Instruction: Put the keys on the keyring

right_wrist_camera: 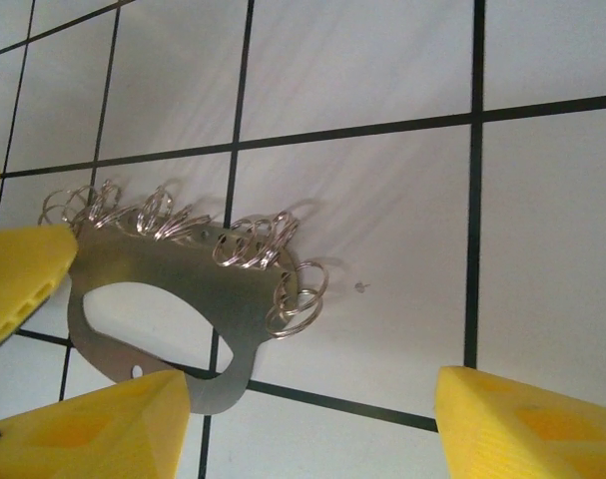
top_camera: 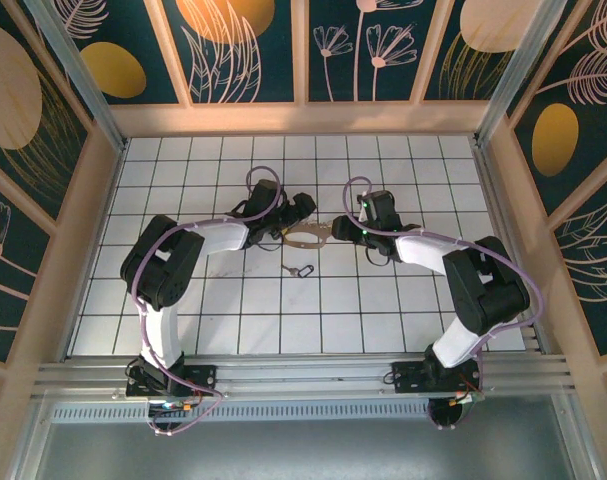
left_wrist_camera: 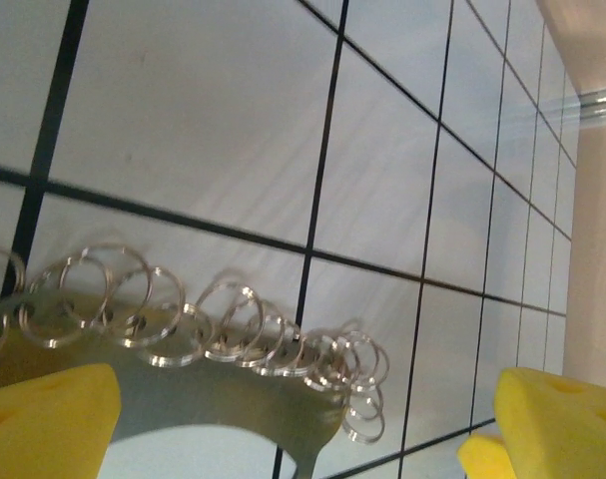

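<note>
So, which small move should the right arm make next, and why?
Probably close the right fingers on the keyring. They stand open with its flat plate close to one of them. The left fingers are open too, so nothing holds it yet. The key lies apart on the table.

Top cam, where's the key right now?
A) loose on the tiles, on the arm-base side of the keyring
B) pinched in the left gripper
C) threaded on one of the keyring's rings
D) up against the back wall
A: the key lies alone on the white tiles, apart from the keyring and nearer the arm bases than it.
</note>
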You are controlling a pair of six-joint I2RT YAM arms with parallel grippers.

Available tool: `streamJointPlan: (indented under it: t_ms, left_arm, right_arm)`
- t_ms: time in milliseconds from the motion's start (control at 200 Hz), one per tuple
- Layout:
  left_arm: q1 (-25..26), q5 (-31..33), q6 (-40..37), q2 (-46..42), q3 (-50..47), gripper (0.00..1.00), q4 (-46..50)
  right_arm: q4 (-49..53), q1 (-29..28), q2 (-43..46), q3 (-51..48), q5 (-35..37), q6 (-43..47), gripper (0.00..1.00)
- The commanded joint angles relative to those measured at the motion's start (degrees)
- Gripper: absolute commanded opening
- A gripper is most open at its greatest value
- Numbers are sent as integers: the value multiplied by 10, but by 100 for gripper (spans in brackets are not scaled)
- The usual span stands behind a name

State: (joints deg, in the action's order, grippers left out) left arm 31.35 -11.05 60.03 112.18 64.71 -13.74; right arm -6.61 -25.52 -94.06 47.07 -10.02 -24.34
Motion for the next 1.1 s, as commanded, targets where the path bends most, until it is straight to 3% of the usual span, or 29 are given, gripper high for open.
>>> streamJointPlan:
  t_ms: [0, 290, 400, 711, 1091]
  left_arm:
    - [-15, 31, -32, 22, 25, 96, 25]
    - [-31, 48, -75, 54, 75, 96, 39]
    - [-31, 26, -87, 47, 89, 96, 31]
    - [-31, -23, -66, -26, 60, 97, -1]
    - [-31, 5, -74, -105, 35, 98, 22]
  right_arm:
    - [-9, -7, -11, 4, -12, 5, 66]
    - [-16, -20, -38, 17, -17, 3, 65]
    - [-19, -23, -52, 27, -18, -1, 65]
    - [-25, -29, -79, 59, -23, 0, 65]
    - [-28, -32, -121, 94, -55, -2, 64]
